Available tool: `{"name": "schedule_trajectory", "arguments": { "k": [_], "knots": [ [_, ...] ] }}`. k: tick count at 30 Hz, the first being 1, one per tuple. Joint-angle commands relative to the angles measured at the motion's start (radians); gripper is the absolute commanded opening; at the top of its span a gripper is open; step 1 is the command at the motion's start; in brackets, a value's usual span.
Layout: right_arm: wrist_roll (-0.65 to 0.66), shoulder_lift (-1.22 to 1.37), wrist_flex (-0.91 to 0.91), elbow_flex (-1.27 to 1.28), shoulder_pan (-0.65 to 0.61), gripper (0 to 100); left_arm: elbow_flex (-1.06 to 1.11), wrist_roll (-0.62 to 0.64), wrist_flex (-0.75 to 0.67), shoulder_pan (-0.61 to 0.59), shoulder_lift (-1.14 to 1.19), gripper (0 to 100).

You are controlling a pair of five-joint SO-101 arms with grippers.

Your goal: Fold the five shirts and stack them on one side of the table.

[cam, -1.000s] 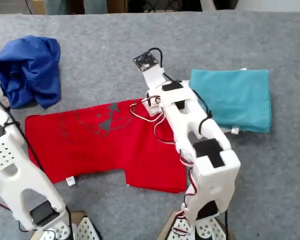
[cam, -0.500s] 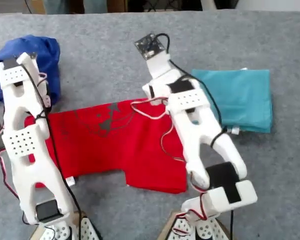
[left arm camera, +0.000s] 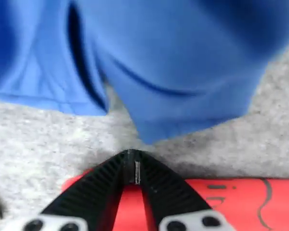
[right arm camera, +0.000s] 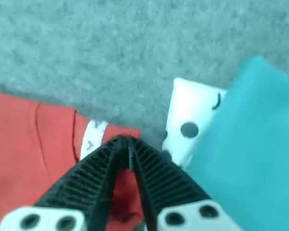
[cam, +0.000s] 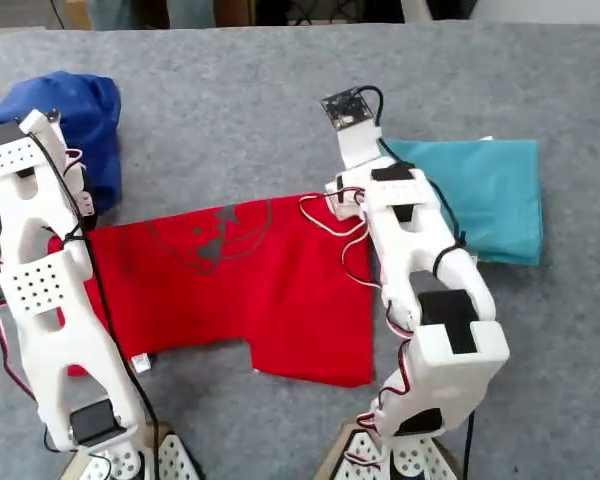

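A red shirt (cam: pixel 230 285) lies spread flat on the grey table (cam: pixel 230 90). My left gripper (cam: pixel 82 212) is at the shirt's far left corner. In the left wrist view its fingertips (left arm camera: pixel 135 161) are shut, empty, over the edge of the red shirt (left arm camera: pixel 241 197). The crumpled blue shirt (left arm camera: pixel 173 62) lies just beyond. My right gripper (cam: pixel 333 198) is at the shirt's far right corner, shut (right arm camera: pixel 127 144) on the red shirt (right arm camera: pixel 29 159) beside a white label (right arm camera: pixel 93 135). A folded teal shirt (cam: pixel 480 195) lies to the right.
The blue shirt (cam: pixel 65 125) sits bunched at the far left of the table. A white spotted shirt sticks out from under the teal shirt (right arm camera: pixel 250 144), close to my right gripper. Bare grey felt lies along the far side and the front right.
The left arm swung right from the left edge to the red shirt's far left corner. The right arm shifted right, and the shirt's far right corner went with it.
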Motion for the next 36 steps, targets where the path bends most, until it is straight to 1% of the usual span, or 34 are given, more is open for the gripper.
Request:
{"name": "schedule_trajectory", "arguments": {
  "k": [1, 3, 5, 7, 9, 12, 14, 16, 18, 20, 22, 24, 26, 28, 31, 36],
  "knots": [
    [0.014, -0.136, 0.115, -0.051, -0.020, 1.5, -0.085, 0.009, 0.006, -0.113, -0.081, 3],
    [0.072, -0.214, 0.224, -0.050, -0.023, 1.5, -0.096, 0.009, 0.006, -0.143, -0.140, 3],
    [0.175, -0.291, 0.351, -0.047, -0.025, 1.5, -0.084, 0.009, 0.008, -0.173, -0.210, 3],
    [0.279, -0.364, 0.497, -0.044, -0.049, 1.5, -0.042, 0.003, 0.008, -0.194, -0.284, 3],
    [0.356, -0.429, 0.655, -0.044, -0.083, 2.1, 0.021, 0.000, 0.008, -0.202, -0.358, 3],
    [0.420, -0.515, 0.853, -0.033, -0.150, 10.0, 0.150, 0.000, 0.008, -0.194, -0.474, 3],
    [0.482, -0.579, 0.931, 0.005, -0.196, 17.0, 0.239, -0.002, 0.008, -0.185, -0.563, 3],
    [0.554, -0.654, 0.967, 0.077, -0.253, 22.4, 0.331, -0.002, 0.008, -0.170, -0.644, 3],
    [0.601, -0.746, 0.970, 0.182, -0.318, 25.9, 0.418, -0.017, 0.006, -0.148, -0.720, 3],
    [0.626, -0.848, 0.968, 0.297, -0.388, 26.1, 0.495, -0.055, 0.002, -0.127, -0.778, 3],
    [0.631, -0.938, 0.967, 0.404, -0.470, 26.1, 0.556, -0.064, 0.000, -0.108, -0.824, 3],
    [0.628, -1.017, 0.927, 0.509, -0.539, 26.2, 0.604, -0.063, 0.000, -0.094, -0.845, 3],
    [0.626, -1.063, 0.856, 0.610, -0.580, 26.2, 0.639, -0.063, 0.005, -0.082, -0.856, 3],
    [0.621, -1.059, 0.783, 0.694, -0.595, 26.2, 0.664, -0.058, 0.005, -0.081, -0.852, 3],
    [0.582, -1.004, 0.654, 0.789, -0.595, 26.2, 0.688, -0.015, 0.002, -0.081, -0.850, 3],
    [0.571, -0.878, 0.491, 0.849, -0.614, 26.3, 0.694, 0.000, 0.000, -0.067, -0.850, 3]
  ]
}}
